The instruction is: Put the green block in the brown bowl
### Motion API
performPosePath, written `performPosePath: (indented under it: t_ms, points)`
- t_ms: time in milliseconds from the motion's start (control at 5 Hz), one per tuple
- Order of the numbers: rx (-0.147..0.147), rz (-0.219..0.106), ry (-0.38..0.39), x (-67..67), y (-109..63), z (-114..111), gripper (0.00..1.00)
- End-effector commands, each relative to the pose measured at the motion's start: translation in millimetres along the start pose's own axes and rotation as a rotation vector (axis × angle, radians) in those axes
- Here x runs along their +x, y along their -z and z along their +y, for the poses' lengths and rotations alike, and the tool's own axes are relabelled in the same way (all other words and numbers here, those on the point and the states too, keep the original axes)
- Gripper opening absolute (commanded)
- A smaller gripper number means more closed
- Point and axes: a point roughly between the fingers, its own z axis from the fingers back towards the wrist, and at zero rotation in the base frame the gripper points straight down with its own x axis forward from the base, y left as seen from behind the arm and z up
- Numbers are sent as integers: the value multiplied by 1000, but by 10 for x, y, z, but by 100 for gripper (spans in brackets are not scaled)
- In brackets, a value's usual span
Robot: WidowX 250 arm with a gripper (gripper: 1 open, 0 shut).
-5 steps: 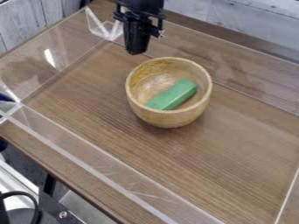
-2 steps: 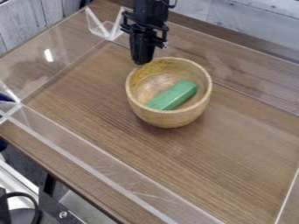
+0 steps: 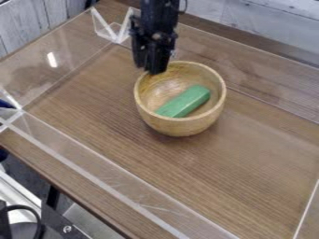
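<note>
Resting inside the brown bowl (image 3: pixel 181 97), the green block (image 3: pixel 184 102) lay tilted against the bowl's inner slope, its long axis running from lower left to upper right, with the upper end toward the right wall. The bowl stood on the wooden tabletop (image 3: pixel 162 173), roughly central within a clear plastic enclosure (image 3: pixel 50 140) whose low transparent walls bordered the work surface on the left, front and rear. One black gripper (image 3: pixel 153 63) hung nearly vertical above the bowl's rear-left rim, its tips just beside the rim and apart from the block. The view was blurred at the fingertips, so the jaw spacing could not be read with certainty; nothing was seen between the fingers, and the block was clear of them. No object lay between the gripper and the bowl. Counted items: one bowl, one green block, one gripper, one enclosure. Dark equipment was partly visible at the lower left corner, below the table edge.
</note>
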Motion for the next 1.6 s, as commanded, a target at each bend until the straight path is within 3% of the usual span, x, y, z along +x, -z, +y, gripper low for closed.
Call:
performPosePath:
  t_ms: [0,200,400,800,1000,1200,1400]
  points:
    - [51,-92,-41,-66,-140,48,0]
    - [60,-133,-48,-154,-318,64,100]
    - [70,-179,-60,-222,-513,92,0]
    - [27,-185,-23,-228,-574,306,0]
    - [2,-188,18,-232,-615,333,100]
    - [46,-189,-15,-187,-624,332,100]
    - [79,-173,-31,-115,-579,327,0]
